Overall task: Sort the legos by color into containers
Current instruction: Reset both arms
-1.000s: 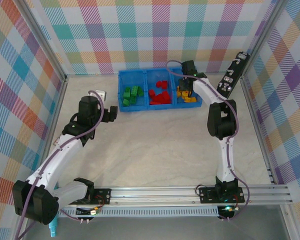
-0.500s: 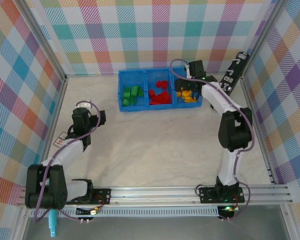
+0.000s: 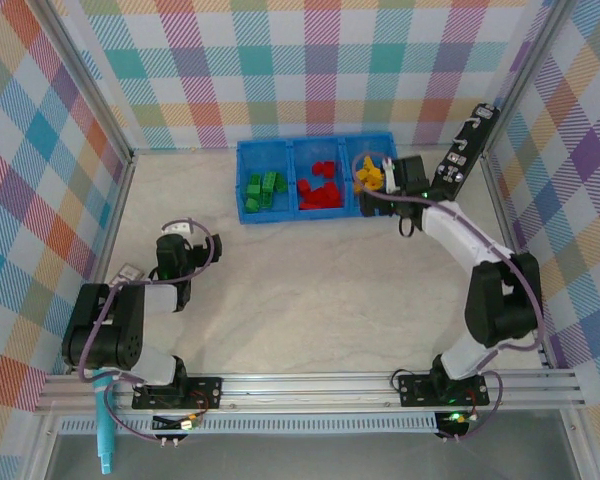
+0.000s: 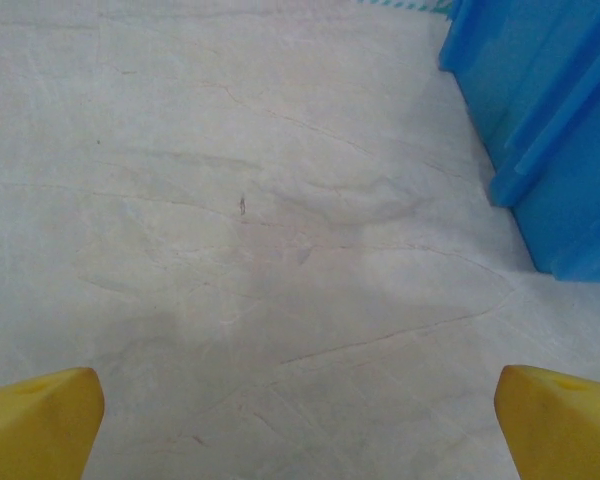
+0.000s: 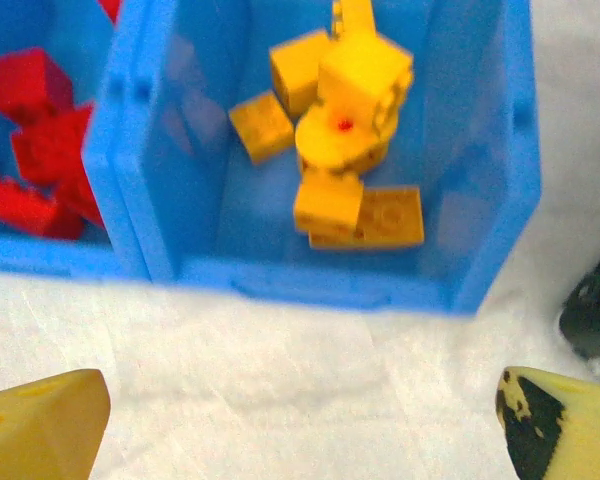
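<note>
Where the pale bench (image 3: 310,290) spreads out between the checked walls, the two arms are the biggest things on it. The left arm (image 3: 110,325) is folded low near its base on the left side. The right arm (image 3: 460,225) reaches forward and to the left, toward the near right corner of the tray. The blue tray (image 3: 280,148) sits at the far edge of the bench with its three compartments side by side. The left wrist view catches a corner of the tray (image 4: 560,150) at its right edge, and the right wrist view looks down over the tray's near wall (image 5: 310,282). A long black device (image 3: 465,150) with white marks stands along the right wall, just beside the tray. The left jaws are spread wide over bare bench, their yellow fingertips (image 4: 35,425) far apart with nothing between them. The right jaws are likewise wide apart and empty, their fingertips (image 5: 40,425) above the bench just in front of the right compartment. The legos lie in the tray. The green legos (image 3: 263,190) are in the left compartment and the red legos (image 3: 322,190) in the middle one. The yellow legos (image 5: 340,130) are heaped in the right one.
</note>
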